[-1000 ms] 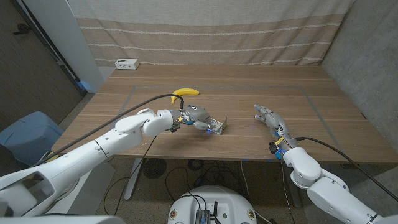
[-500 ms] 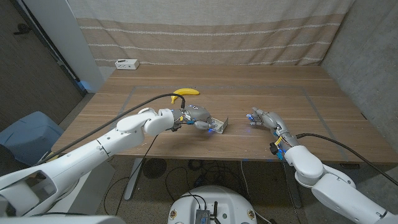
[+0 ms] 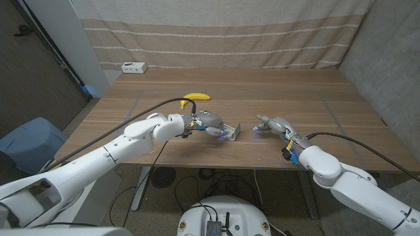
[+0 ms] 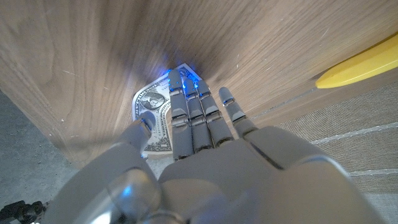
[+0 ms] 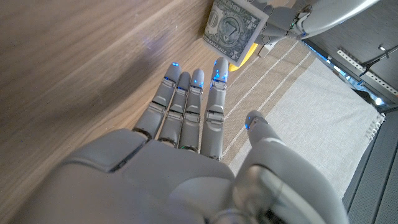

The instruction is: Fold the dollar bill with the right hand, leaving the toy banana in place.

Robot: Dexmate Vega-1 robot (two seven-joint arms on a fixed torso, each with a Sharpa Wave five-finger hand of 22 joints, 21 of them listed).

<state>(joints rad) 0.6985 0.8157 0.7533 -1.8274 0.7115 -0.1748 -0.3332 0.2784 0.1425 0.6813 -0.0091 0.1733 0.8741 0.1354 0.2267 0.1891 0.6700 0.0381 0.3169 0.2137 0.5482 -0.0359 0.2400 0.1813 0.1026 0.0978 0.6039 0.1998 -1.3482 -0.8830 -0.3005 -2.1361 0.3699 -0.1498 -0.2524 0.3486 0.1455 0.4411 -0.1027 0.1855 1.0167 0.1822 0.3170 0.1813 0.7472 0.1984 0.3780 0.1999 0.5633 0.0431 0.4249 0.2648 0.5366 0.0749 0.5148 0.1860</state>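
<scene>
Holding the bill (image 3: 231, 132) tilted up off the worktop (image 3: 328, 85) in the left hand (image 3: 209, 124), banana (image 3: 195, 98) just behind; right hand (image 3: 275, 124) empty, fingers partly curled, near the bill.

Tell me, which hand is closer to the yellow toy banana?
Left. The left hand sits just in front of the yellow toy banana, touching the dollar bill; the right hand is farther off to the side.
</scene>
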